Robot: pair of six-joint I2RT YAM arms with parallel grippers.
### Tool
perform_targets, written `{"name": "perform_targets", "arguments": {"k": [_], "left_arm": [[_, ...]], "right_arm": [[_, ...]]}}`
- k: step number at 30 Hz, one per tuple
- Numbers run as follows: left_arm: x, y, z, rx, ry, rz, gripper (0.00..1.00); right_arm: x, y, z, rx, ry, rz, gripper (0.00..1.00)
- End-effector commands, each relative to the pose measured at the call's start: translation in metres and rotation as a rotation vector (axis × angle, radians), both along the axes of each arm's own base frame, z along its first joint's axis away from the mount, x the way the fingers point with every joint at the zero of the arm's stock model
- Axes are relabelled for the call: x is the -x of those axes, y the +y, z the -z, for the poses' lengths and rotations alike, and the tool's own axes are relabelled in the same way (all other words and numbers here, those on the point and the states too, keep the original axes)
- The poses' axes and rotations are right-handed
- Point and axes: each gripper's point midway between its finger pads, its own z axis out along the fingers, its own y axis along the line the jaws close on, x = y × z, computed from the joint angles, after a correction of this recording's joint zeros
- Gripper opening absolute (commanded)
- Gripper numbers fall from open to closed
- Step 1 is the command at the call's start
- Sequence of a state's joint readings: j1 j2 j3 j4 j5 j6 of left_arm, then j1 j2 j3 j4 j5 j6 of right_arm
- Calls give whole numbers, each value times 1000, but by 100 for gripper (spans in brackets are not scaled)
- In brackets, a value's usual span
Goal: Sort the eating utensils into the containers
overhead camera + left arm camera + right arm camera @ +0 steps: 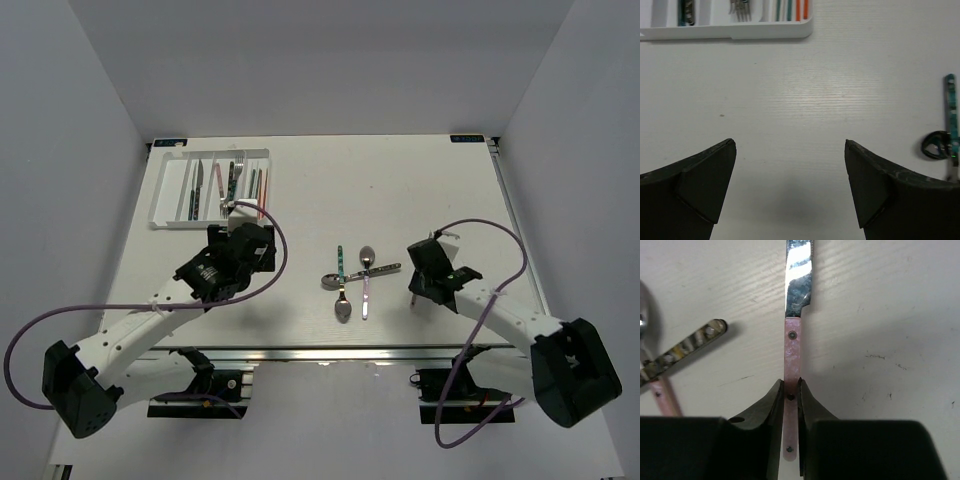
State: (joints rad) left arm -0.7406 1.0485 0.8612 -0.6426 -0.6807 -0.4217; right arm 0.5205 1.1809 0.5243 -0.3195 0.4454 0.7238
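Note:
My right gripper (791, 382) is shut on the pink handle of a knife (792, 347). The steel blade points away from it, low over the table. In the top view this gripper (425, 265) is right of the table's middle. Three spoons lie crossed at the centre: a teal-handled one (341, 270), a pink-handled one (366, 290) and a dark patterned one (378, 269). My left gripper (790, 150) is open and empty over bare table, just in front of the white cutlery tray (740, 32). The tray (165, 190) at the back left holds several utensils and chopsticks.
The right wrist view shows the dark patterned handle (690, 345) and a pink handle (665, 395) left of the knife. The teal handle (951, 110) lies at the right edge of the left wrist view. White walls stand close on three sides.

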Motion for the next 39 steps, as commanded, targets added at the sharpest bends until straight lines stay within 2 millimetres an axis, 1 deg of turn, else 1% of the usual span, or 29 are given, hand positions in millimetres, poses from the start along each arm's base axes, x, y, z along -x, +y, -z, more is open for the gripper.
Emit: {"name": "perform_targets", "arguments": {"k": [1, 2, 3, 4, 5, 6, 7, 8, 9, 10, 11, 12, 13, 15, 16, 17, 18, 19, 20, 23, 25, 26, 29, 31, 32, 34, 35, 38, 39], "left_arm": [[-6, -37, -38, 234, -73, 87, 98], [-5, -62, -53, 375, -105, 159, 98], [-5, -75, -60, 435, -125, 214, 98], [-3, -88, -66, 528, -134, 244, 98], [4, -109, -73, 627, -126, 325, 98], [2, -125, -86, 728, -174, 372, 98], [2, -138, -85, 810, -148, 380, 98], [2, -148, -86, 861, -136, 398, 98], [0, -168, -88, 949, -109, 438, 98], [4, -174, -98, 1005, -109, 466, 98], [2, -185, -88, 1028, -68, 473, 98], [3, -194, -98, 1087, -82, 515, 98], [1, -201, -85, 1113, -39, 494, 98], [-4, -206, -80, 1126, -21, 483, 96], [-7, -208, -80, 1126, -23, 476, 95], [-11, -209, -75, 1121, -16, 463, 94], [-13, -210, -75, 1124, -22, 456, 93], [-16, -209, -75, 1121, -31, 444, 91], [-18, -208, -76, 1120, -38, 436, 90], [-26, -206, -73, 1103, -53, 399, 82], [-27, -205, -65, 1078, -36, 386, 76], [-32, -201, -62, 1065, -52, 351, 71], [-33, -198, -57, 1043, -44, 333, 52], [-35, -197, -52, 1027, -35, 319, 46], [-36, -196, -50, 1017, -32, 314, 39], [-36, -195, -51, 1006, -43, 318, 20], [-37, -194, -53, 994, -57, 326, 2], [-40, -189, -57, 953, -81, 326, 0], [-43, -187, -58, 925, -96, 330, 0]], "right_arm": [[-14, 6, -37, -34, -112, -44, 0], [-17, 23, -53, -95, -157, -144, 0], [-18, 36, -61, -159, -182, -184, 0], [-18, 49, -70, -185, -214, -294, 0], [-21, 68, -89, -256, -296, -383, 0], [-5, 97, -101, -376, -303, -548, 0], [3, 113, -112, -422, -340, -648, 0], [11, 123, -126, -463, -381, -706, 0], [17, 139, -143, -500, -445, -767, 0], [17, 141, -150, -500, -473, -757, 0], [15, 142, -156, -506, -485, -726, 0], [8, 141, -165, -495, -509, -688, 0], [6, 144, -163, -487, -478, -677, 0], [4, 153, -170, -485, -477, -689, 0], [7, 164, -182, -503, -497, -715, 0], [6, 170, -181, -502, -489, -718, 0], [12, 181, -185, -513, -492, -753, 0], [9, 185, -194, -507, -515, -745, 0], [8, 190, -191, -495, -503, -750, 0], [9, 202, -198, -496, -522, -770, 0], [14, 209, -203, -518, -531, -792, 0], [14, 211, -205, -520, -533, -793, 0], [13, 213, -203, -518, -531, -784, 0], [13, 213, -204, -520, -532, -781, 0], [15, 214, -203, -524, -531, -787, 0], [16, 216, -203, -533, -533, -798, 0], [18, 217, -202, -540, -530, -806, 0], [22, 220, -200, -560, -529, -826, 0], [23, 220, -200, -566, -534, -831, 11]]}}
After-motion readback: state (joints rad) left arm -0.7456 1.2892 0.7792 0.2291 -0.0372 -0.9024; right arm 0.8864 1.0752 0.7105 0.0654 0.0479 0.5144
